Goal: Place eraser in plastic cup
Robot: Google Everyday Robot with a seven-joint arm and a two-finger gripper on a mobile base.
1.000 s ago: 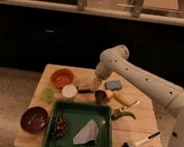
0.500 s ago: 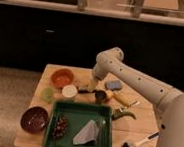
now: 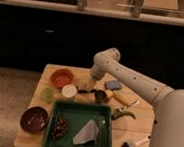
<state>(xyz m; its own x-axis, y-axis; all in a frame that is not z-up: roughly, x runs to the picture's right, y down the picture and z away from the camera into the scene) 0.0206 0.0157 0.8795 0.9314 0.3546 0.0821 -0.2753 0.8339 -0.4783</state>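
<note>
The gripper (image 3: 87,86) is hanging low over the back middle of the table (image 3: 144,126), just right of the orange bowl (image 3: 62,77) and just behind the white cup (image 3: 69,91). Whether it is gripping anything or standing empty is not showing, so I cannot tell. Over the last second the arm (image 3: 128,77) has been swinging a little to the left and dipping, its elbow sinking closer to the tabletop, which is reading as a reach settling in rather than a carry. The eraser is not standing out for certain: the blue block (image 3: 113,84), lying just right of the wrist and unmoved, is the likeliest candidate, and if so the pickup is not yet done. The plastic cup is equally unclear, with the white cup, a green cup (image 3: 47,94) near the left edge and a dark cup (image 3: 100,95) all competing. The wrist is covering whatever is lying directly beneath it, and the robot's body is cutting off the table's right rim
</note>
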